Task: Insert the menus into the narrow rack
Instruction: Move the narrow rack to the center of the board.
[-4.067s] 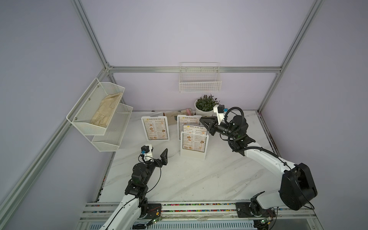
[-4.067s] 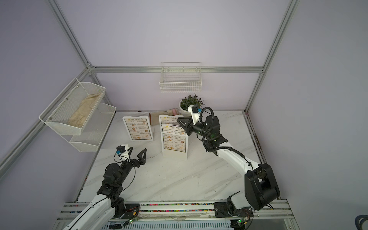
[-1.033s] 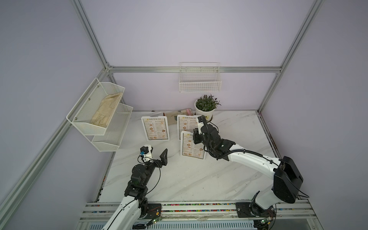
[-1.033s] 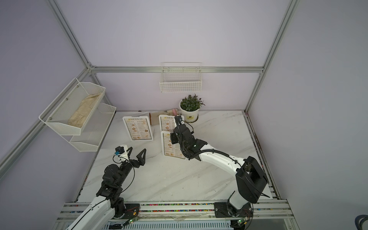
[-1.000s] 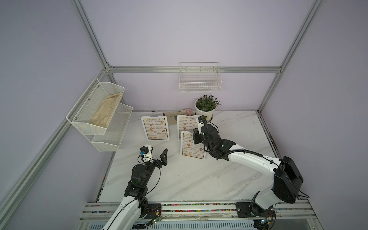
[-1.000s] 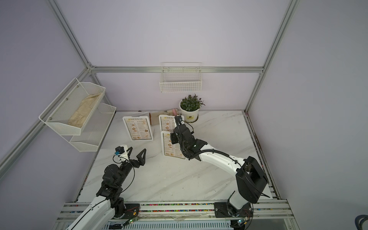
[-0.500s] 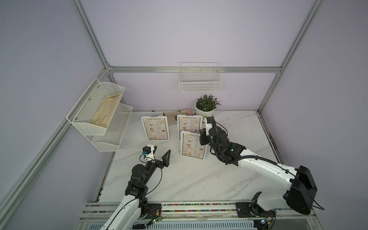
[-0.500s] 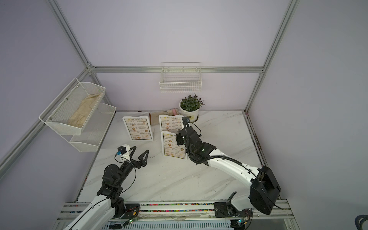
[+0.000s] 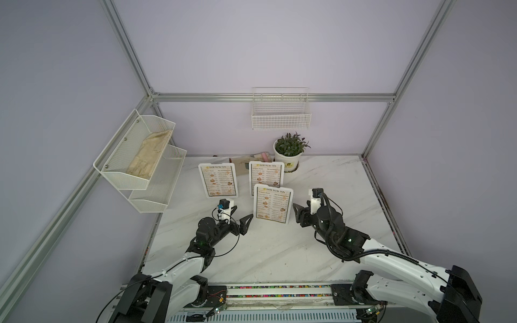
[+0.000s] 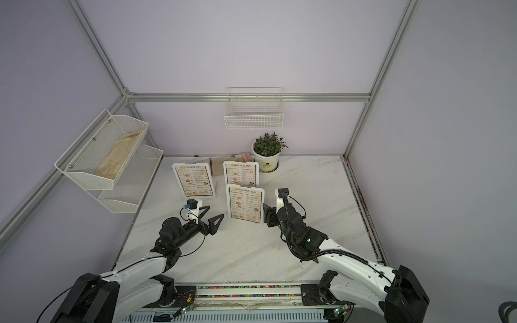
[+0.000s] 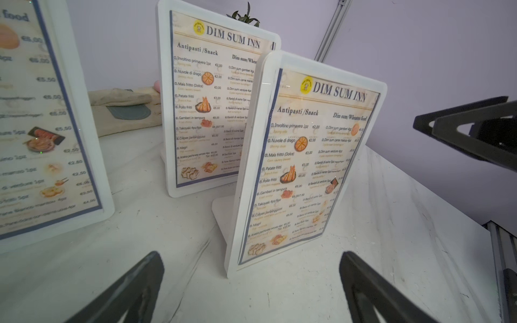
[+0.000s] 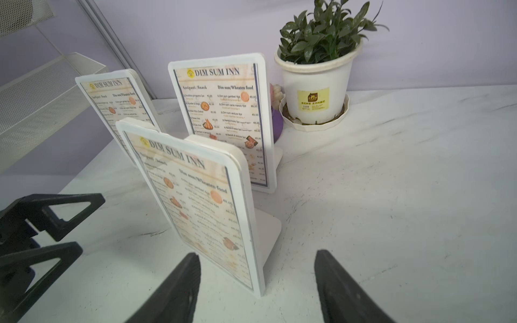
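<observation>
Three "DIM SUM INN" menus stand upright on the marble table, each in a narrow white rack. The front menu stands between my arms. Behind it are the middle menu and the left menu. My right gripper is open just right of the front rack's edge, with nothing between its fingers. My left gripper is wide open and empty, a little left of the same rack.
A potted plant stands at the back beside the middle menu. A wire basket hangs on the back wall. A two-tier mesh shelf holding a beige cloth juts from the left wall. A cloth bundle lies behind the menus.
My right gripper has opened, left the top of the front menu and drawn back low to the right of its rack. My left gripper has edged forward toward the rack.
</observation>
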You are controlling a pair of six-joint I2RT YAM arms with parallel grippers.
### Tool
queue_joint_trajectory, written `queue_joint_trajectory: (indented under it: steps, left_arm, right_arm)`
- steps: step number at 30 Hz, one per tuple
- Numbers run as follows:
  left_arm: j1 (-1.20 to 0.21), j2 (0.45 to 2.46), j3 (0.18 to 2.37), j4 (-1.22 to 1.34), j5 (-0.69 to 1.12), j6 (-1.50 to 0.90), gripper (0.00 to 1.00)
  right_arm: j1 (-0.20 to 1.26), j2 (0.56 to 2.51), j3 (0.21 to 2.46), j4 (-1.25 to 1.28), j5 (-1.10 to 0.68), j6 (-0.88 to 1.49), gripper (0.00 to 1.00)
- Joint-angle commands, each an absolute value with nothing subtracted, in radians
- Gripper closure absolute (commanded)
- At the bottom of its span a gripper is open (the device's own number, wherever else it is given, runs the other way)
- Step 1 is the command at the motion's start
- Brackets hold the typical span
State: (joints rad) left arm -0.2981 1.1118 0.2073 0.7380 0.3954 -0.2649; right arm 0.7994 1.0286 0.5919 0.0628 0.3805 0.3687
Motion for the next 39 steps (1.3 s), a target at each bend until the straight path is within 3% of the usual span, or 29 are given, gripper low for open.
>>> queue_joint_trajectory:
  steps: [1, 8, 21, 39]
  left_arm:
    - [-0.324, 1.199, 0.31, 0.868, 0.442, -0.241, 0.02]
    - [-0.374, 1.441, 0.466, 0.867, 0.416, -0.186, 0.05]
    - [-0.523, 1.669, 0.709, 0.763, 0.384, -0.132, 0.15]
    - [-0.635, 2.002, 1.134, 0.62, 0.413, -0.155, 0.16]
  right_arm:
    - [0.805, 1.066, 0.57, 0.192, 0.326, 0.399, 0.32]
    - [0.804, 1.196, 0.566, 0.305, 0.25, 0.422, 0.32]
    - [0.771, 1.296, 0.575, 0.314, 0.37, 0.468, 0.32]
    - [0.48, 1.221, 0.486, 0.287, 0.325, 0.532, 0.3]
